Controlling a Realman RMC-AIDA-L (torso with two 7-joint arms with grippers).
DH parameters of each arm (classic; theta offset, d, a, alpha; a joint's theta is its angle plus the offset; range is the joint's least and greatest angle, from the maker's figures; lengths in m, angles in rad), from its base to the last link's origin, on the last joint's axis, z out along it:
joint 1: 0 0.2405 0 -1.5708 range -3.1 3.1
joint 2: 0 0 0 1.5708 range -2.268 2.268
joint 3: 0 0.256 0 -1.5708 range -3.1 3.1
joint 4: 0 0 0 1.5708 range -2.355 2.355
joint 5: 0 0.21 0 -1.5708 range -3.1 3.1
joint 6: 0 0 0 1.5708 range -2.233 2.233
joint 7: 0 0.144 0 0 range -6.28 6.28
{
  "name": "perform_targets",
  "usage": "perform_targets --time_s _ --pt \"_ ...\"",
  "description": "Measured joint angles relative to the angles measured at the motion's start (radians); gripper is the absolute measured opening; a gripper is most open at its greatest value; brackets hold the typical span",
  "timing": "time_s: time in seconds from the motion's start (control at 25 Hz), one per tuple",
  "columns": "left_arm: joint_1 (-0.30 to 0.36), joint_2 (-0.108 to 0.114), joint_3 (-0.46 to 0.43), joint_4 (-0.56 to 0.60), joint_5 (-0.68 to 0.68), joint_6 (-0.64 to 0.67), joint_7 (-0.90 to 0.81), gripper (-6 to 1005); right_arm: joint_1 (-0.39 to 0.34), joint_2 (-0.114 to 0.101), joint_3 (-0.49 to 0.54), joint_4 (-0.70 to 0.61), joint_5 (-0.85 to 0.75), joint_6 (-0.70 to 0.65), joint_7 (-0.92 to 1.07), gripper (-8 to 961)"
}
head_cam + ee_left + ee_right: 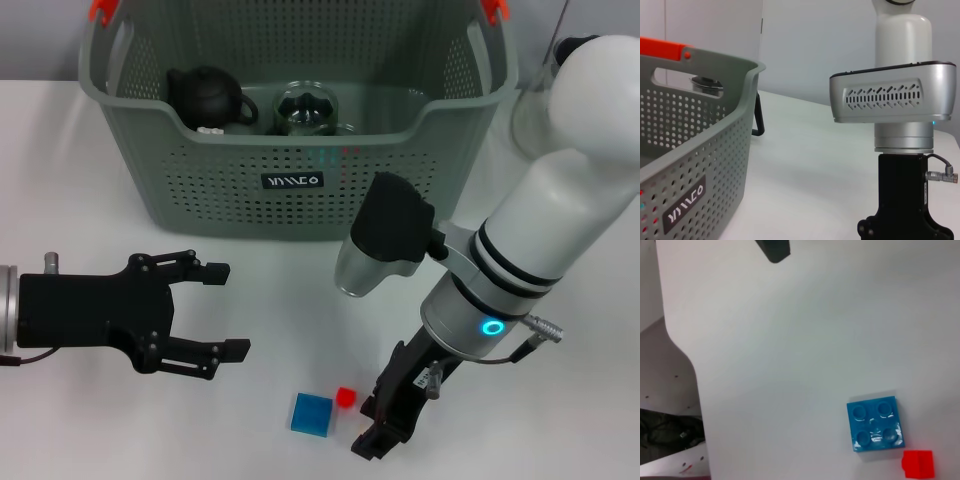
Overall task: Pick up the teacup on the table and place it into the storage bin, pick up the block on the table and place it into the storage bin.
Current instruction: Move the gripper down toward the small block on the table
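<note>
Right gripper (385, 425) beside blocks, teacup not identifiable on the table

Blue block (311, 412) and small red block (345, 397) lie touching or nearly so, just left of the right gripper; its fingers are part open. Left gripper (215, 310) open, empty, idle. Risk: grip catches both blocks, or nudges one off the near table (80, 180) edge. Storage bin (290, 181) beyond holds a black teapot (205, 95)

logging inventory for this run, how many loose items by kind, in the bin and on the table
Black teapot, in the storage bin: 1
Glass cup, in the bin: 1
Blue studded block, on the table: 1
Small red block, on the table: 1
Total: 4, plus some small pieces in the bin
</note>
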Motion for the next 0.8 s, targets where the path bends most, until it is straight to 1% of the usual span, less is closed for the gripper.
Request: perform_targets --time_s 0.08,0.28,0.4,0.56,0.8 --pt "0.0 0.0 0.0 -0.001 0.0 -0.003 0.0 948 0.002 0.0 -0.009 0.001 0.0 0.005 0.0 626" --pt "0.0 0.0 0.0 -0.003 0.0 -0.007 0.0 948 0.004 0.001 -0.012 -0.006 -0.001 0.002 0.001 532" --pt "0.0 0.001 0.0 -0.01 0.0 -0.008 0.001 948 -0.006 -0.002 -0.011 -0.043 -0.001 -0.011 0.007 357" --pt "0.0 0.001 0.0 -0.012 0.0 -0.008 0.001 948 -0.011 -0.006 -0.01 -0.061 -0.002 -0.02 0.023 362" --pt "0.0 0.001 0.0 -0.015 0.001 -0.008 0.002 948 -0.009 -0.004 -0.012 -0.061 -0.009 -0.016 0.025 364"
